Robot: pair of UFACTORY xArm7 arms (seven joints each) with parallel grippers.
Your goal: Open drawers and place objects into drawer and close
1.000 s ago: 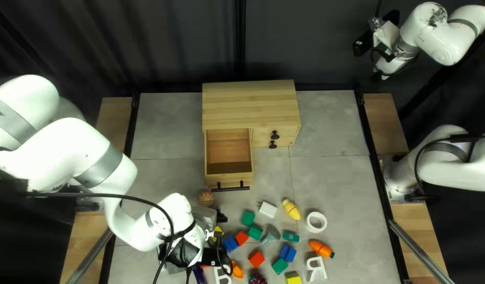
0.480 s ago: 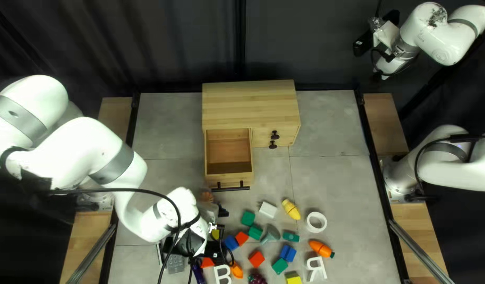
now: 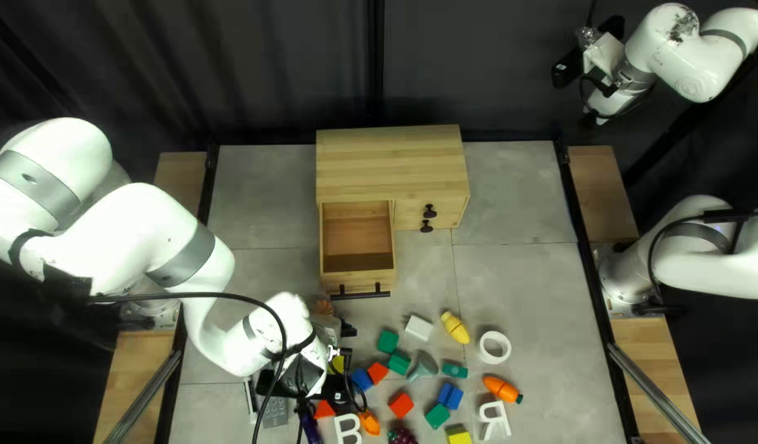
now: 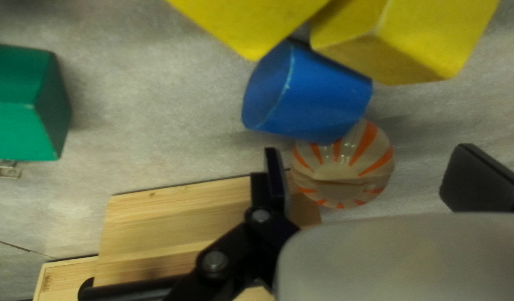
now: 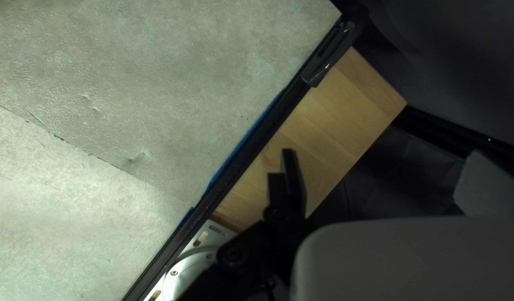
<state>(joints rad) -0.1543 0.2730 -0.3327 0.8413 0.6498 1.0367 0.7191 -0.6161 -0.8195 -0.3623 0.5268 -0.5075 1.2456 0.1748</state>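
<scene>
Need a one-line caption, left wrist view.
Open left gripper over an orange-striped round toy, blue block beside it, yellow blocks beyond.

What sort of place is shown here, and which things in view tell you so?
Probably a robotics lab or test station: two white robot arms are mounted at opposite sides of a table, with a dark curtain behind and colourful blocks laid out.
</scene>
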